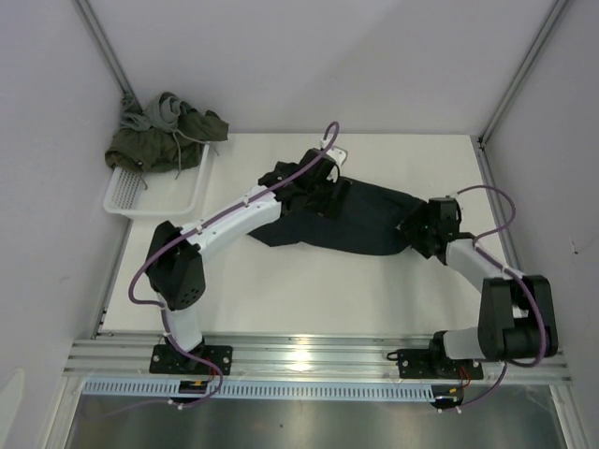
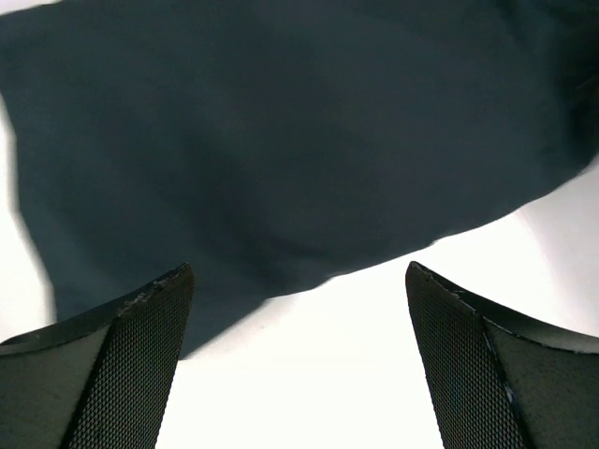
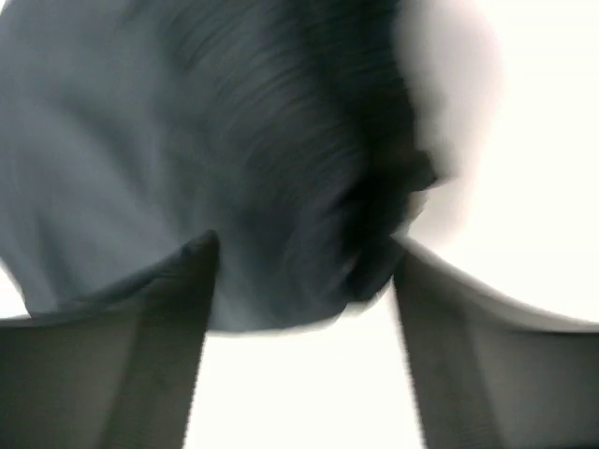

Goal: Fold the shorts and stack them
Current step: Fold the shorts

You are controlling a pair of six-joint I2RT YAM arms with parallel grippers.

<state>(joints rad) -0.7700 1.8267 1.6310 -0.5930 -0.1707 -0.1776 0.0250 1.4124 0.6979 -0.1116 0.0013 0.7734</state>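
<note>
You saw the dark navy shorts (image 1: 360,224) lying spread on the white table (image 1: 281,290), near its middle, with the right end bunched into folds and the left end flatter. The left gripper (image 2: 298,271) stood over the flatter left part; in its wrist view its fingers (image 2: 131,355) were released and wide apart, with bare table between them and the navy cloth lying just past their tips, so they grasped nothing. The right gripper (image 3: 301,245) sat at the right end of the same shorts. Its wrist view was blurred, but you could see the jaws spread, with the cloth edge reaching in between the tips and not pinched. Well apart from both grippers, the olive green shorts (image 1: 150,145) lay crumpled in the far left corner, draped over the rear rim of the white mesh basket (image 1: 131,198).
</note>
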